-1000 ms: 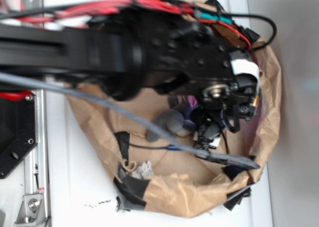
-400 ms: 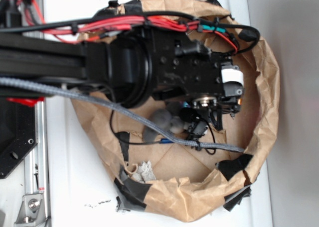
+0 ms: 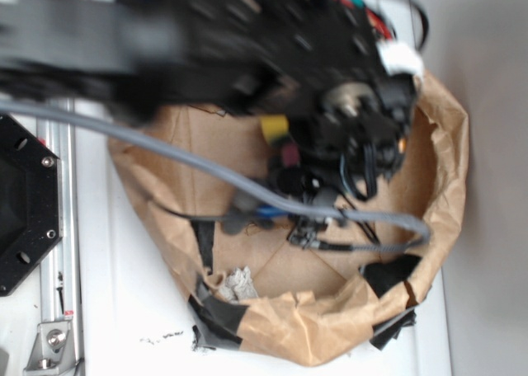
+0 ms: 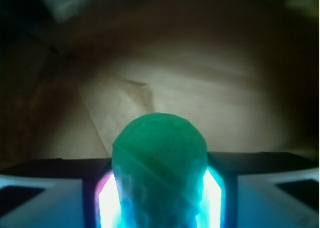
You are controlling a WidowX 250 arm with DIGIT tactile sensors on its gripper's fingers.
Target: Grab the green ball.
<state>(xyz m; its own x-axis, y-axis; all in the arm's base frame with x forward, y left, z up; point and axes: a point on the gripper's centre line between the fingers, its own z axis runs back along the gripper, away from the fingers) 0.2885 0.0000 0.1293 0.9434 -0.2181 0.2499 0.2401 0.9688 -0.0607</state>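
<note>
My pincer is clamped on the green ball. Brown paper bag lies beyond it, out of focus.

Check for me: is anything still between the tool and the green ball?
Nothing visible. In the wrist view the green ball sits right between the tool's fingers, filling the gap, with brown paper behind it. The exterior view hides the ball behind the arm, so firm contact cannot be confirmed there.

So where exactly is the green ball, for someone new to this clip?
Find the brown paper basin on the white table. In the wrist view, the green ball sits between the gripper fingers, above the paper floor. It is round, bumpy, mint green.
</note>
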